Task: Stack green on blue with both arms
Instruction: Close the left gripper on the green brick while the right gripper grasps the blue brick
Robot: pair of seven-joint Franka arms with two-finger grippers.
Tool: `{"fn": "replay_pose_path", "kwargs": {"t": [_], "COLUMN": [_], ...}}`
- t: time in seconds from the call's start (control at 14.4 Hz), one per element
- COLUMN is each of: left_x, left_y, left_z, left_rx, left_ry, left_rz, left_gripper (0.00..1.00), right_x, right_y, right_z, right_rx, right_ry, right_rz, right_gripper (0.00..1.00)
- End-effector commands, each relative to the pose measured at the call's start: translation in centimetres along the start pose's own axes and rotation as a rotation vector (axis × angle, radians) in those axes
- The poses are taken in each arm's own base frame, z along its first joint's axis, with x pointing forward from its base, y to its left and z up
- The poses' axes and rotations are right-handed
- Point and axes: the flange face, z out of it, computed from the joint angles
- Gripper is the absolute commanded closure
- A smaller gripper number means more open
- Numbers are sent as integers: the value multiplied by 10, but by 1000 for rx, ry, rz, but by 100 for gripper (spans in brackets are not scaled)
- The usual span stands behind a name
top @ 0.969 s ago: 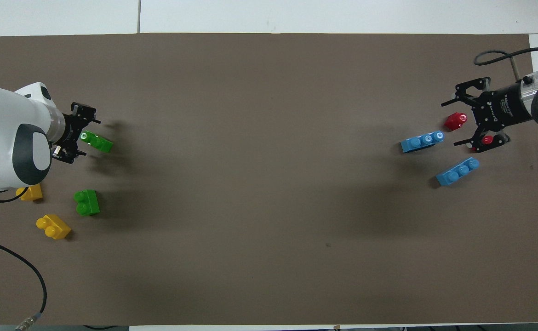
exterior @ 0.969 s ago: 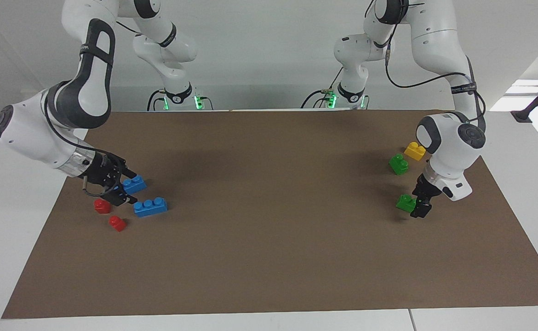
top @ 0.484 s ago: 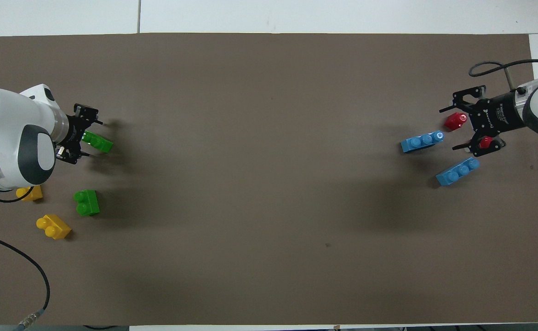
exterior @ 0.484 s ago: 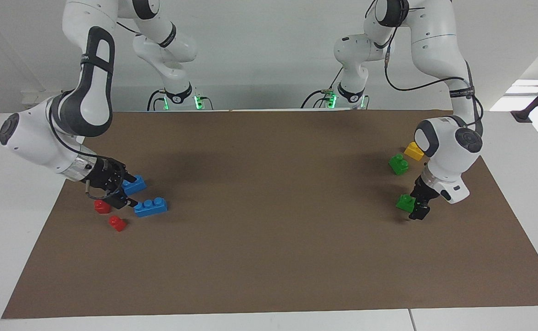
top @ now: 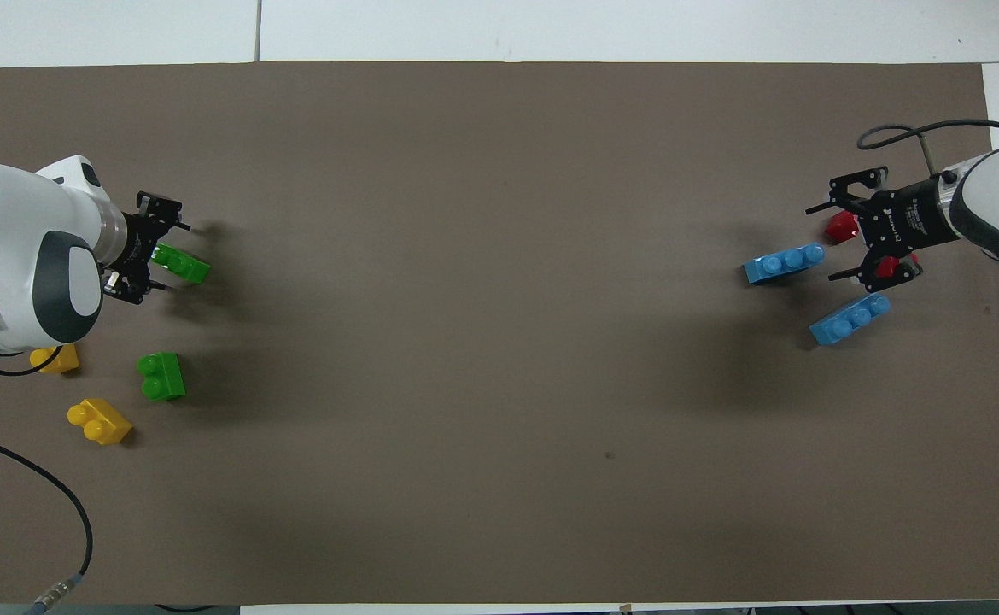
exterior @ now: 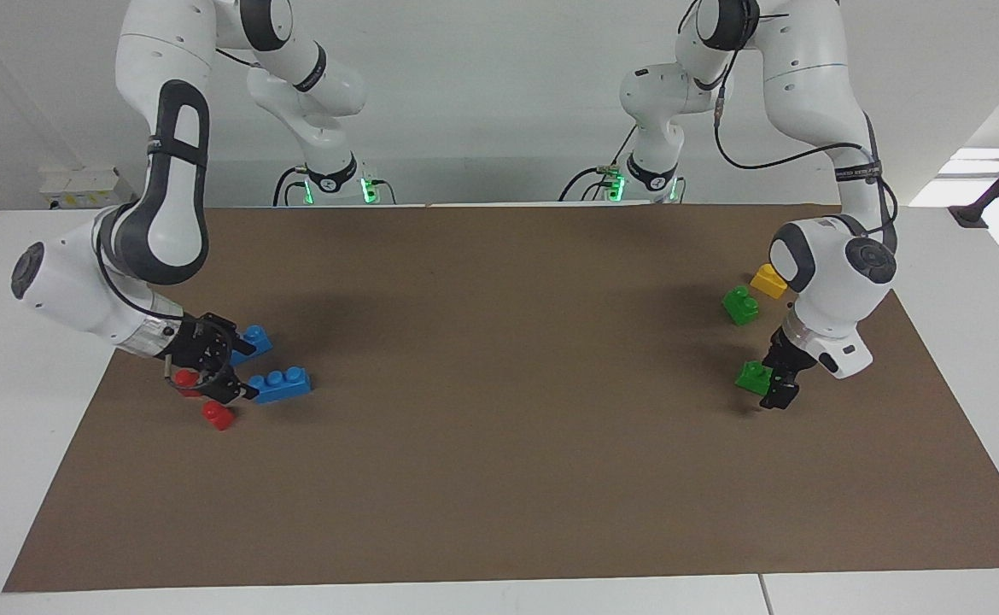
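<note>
Two green bricks lie at the left arm's end of the table. My left gripper (exterior: pixel 774 377) (top: pixel 156 248) is down at the table, open, with its fingers on either side of one end of the farther green brick (exterior: pixel 752 377) (top: pixel 182 266). The nearer green brick (exterior: pixel 739 305) (top: pixel 160 376) lies apart. Two blue bricks lie at the right arm's end. My right gripper (exterior: pixel 235 369) (top: pixel 832 242) is open and well above the table, not yet down at the farther blue brick (exterior: pixel 280 385) (top: pixel 784 263). The nearer blue brick (exterior: pixel 253 340) (top: pixel 850 319) lies beside it.
Two small red bricks (top: pixel 841 226) (exterior: pixel 219 415) lie under and beside my right gripper. Two yellow bricks (top: pixel 100 421) (top: pixel 55 359) lie near the left arm's hand; one shows in the facing view (exterior: pixel 768 280). The brown mat (exterior: pixel 499 410) covers the table.
My right gripper has come lower and moved toward the farther blue brick, staying open. My left gripper has barely moved at the green brick. No brick has moved.
</note>
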Motion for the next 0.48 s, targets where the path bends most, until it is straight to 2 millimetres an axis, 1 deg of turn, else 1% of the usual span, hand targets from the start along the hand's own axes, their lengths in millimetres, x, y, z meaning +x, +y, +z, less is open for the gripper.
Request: {"fn": "replay_pose_path", "kwargs": {"t": [0.0, 0.14, 0.21, 0.28, 0.42], "left_x": [3, 3, 4, 3, 4], "left_y": [0, 1, 1, 1, 2], "left_z": [-1, -1, -2, -1, -3], "left_rx": [-3, -7, -7, -7, -10], "left_ry": [17, 20, 20, 20, 20], "left_rz": [-9, -9, -9, -9, -9], "left_gripper": [14, 35, 54, 70, 96], "right_x": [4, 4, 5, 7, 11], "right_y": [5, 10, 12, 14, 19], "right_z": [8, 15, 18, 21, 28], "right_rx": [23, 13, 9, 12, 16], "right_ry": [-17, -22, -24, -17, -7], "right_rz": [-6, 1, -4, -22, -33], "right_gripper": [4, 4, 4, 4, 4]}}
